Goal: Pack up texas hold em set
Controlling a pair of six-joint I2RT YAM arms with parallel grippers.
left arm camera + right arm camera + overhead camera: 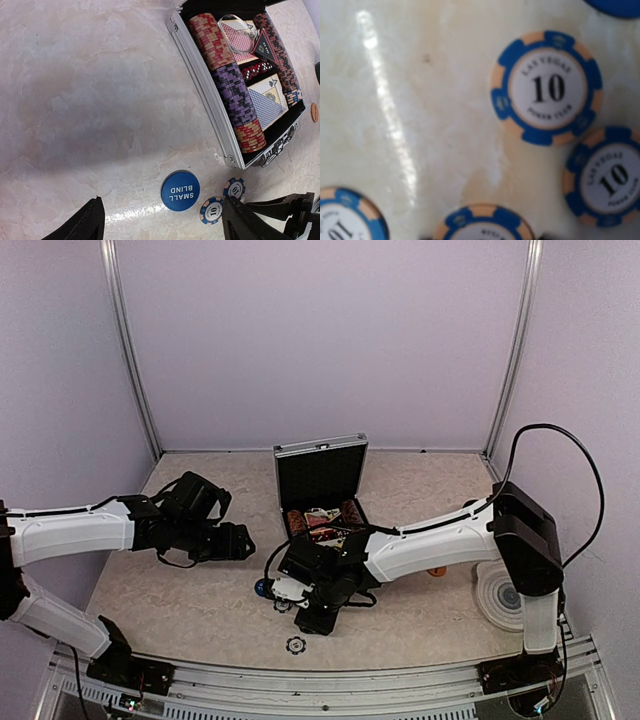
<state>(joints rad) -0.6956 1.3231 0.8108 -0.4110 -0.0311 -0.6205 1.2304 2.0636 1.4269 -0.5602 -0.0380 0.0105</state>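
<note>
Blue chips (546, 87) loose beside the open case (200, 85)
Wide-spread left claw (161, 220) above open bench (75, 100) (roomy) — right claw (310, 612) over those chips near the case's front edge, state unclear.

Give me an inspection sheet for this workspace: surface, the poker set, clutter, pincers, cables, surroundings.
Surface: pale marbled tabletop, glare streaks, no spills seen.
Job's things: silver case open, lid upright; chip rows, card decks, dark red triangle inside; Small Blind button and blue 10 chips loose on the tabletop outside it.
Clutter: grey ringed coaster near the right arm's base.
Pincers: left pincer open, empty; right pincer low over the loose chips, opening unclear.
Cables: black cable looping off the right arm.
Surroundings: lilac walls, metal corner posts.
</note>
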